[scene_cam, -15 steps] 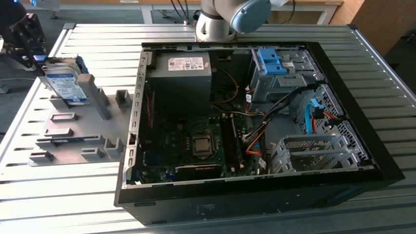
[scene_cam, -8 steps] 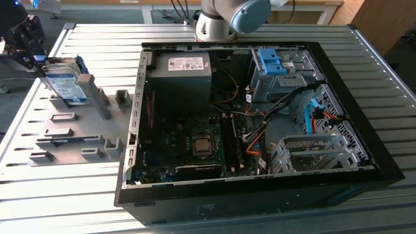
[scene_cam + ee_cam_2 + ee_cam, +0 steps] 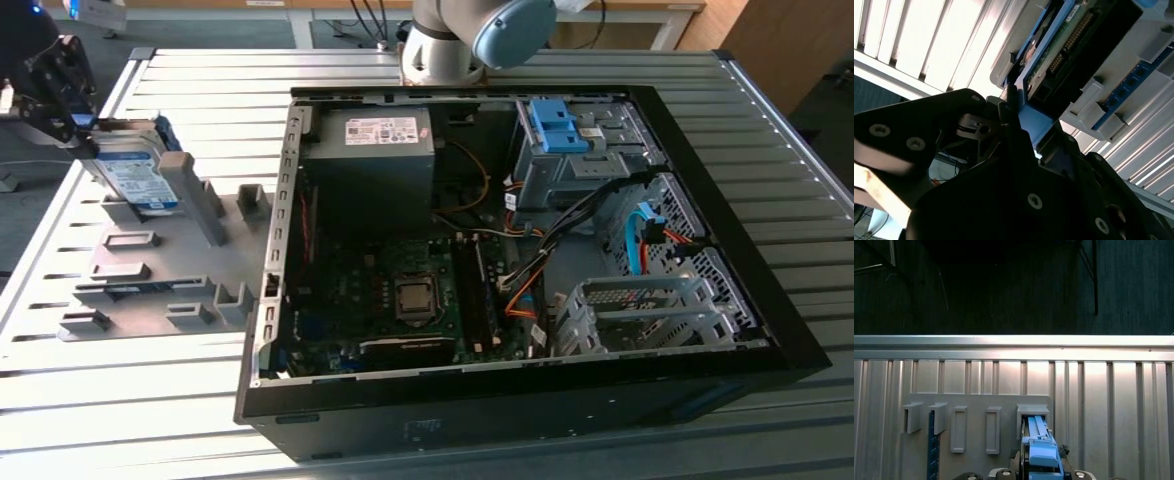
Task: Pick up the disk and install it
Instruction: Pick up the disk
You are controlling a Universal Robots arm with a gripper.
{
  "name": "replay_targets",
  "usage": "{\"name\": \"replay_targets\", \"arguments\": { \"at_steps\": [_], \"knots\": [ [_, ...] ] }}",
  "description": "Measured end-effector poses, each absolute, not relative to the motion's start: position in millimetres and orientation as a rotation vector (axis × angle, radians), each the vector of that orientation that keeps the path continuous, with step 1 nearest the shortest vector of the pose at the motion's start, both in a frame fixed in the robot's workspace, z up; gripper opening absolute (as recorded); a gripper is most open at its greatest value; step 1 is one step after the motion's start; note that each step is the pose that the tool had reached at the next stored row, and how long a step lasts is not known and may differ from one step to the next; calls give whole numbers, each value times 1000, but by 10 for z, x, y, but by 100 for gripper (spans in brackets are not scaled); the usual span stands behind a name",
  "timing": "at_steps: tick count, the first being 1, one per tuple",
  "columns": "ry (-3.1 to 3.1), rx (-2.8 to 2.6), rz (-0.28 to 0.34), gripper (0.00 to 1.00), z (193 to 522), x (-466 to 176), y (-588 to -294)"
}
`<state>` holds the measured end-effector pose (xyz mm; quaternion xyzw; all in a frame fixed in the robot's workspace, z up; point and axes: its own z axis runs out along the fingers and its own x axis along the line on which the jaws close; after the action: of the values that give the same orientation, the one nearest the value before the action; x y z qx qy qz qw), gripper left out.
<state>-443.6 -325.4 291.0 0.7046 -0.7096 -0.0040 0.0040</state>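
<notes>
The black two-finger gripper [image 3: 88,138] [image 3: 1039,456] is closing narrowly on the disk [image 3: 138,180] [image 3: 1069,40] [image 3: 1036,427], its fingers pressing on the blue plastic frame from both sides. The disk is a flat silver-metal hard drive and is standing on edge. In the exterior view its white-and-blue label is facing outward. In the second wrist view its green circuit board and connector row are showing inside the blue frame. The disk's lower end is sitting at one rectangular pocket of the light grey plastic holder plate [image 3: 160,270] [image 3: 974,405]. Whether it is seated there or just clear of the pocket cannot be told. A thin dark blue strip [image 3: 931,450] is standing between two other blocks on that plate. The plate is lying on the ribbed aluminium table [image 3: 134,400] at the exterior view's left, just beside the open black computer case [image 3: 534,420]. The disk is outside the case. Inside the case are lying a dark grey power supply box with a white sticker [image 3: 374,160], a dark motherboard [image 3: 400,300], a blue-fronted drive bay [image 3: 558,125], a perforated silver drive cage [image 3: 641,315] and orange cables [image 3: 521,290].
</notes>
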Motion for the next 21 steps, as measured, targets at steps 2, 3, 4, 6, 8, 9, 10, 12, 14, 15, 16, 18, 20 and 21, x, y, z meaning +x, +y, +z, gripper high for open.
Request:
{"name": "replay_targets", "arguments": {
  "at_steps": [2, 3, 4, 6, 8, 9, 10, 12, 14, 15, 16, 18, 20, 21],
  "knots": [
    [-2224, 2208, -12, 38, 2906, -4436, -3254],
    [-2224, 2208, -12, 38, 2904, -4436, -3254],
    [-2224, 2208, -12, 38, 2903, -4436, -3254],
    [-2224, 2208, -12, 37, 2901, -4436, -3254],
    [-2224, 2208, -12, 37, 2899, -4436, -3255],
    [-2224, 2208, -12, 37, 2899, -4436, -3254],
    [-2224, 2208, -12, 37, 2899, -4436, -3254],
    [-2224, 2208, -12, 37, 2898, -4436, -3254],
    [-2224, 2208, -12, 37, 2897, -4436, -3254],
    [-2224, 2208, -12, 37, 2898, -4436, -3254],
    [-2224, 2208, -12, 37, 2899, -4436, -3254],
    [-2224, 2208, -12, 37, 2910, -4436, -3254],
    [-2224, 2208, -12, 37, 2927, -4436, -3254],
    [-2224, 2208, -12, 37, 2931, -4436, -3254]
  ]
}}
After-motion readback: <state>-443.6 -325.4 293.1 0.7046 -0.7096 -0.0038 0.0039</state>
